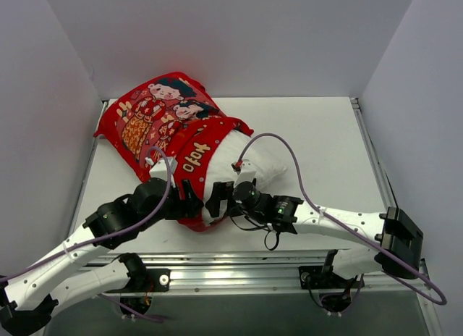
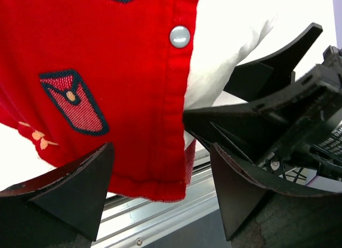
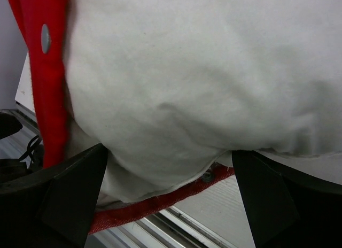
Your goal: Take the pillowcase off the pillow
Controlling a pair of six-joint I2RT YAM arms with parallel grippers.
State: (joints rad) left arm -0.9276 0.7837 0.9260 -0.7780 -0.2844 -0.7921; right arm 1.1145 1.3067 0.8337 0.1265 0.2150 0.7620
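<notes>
At the near edge, our left claw stands wide astride the pillowcase hem, our right claw wide around the pillow.

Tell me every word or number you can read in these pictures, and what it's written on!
On the red pillowcase, gold characters: tilted, roughly "Hoto".
On the pillow: no writing on the white part that shows.
In both wrist views: no words or numbers, only a small printed motif and a snap button.
</notes>
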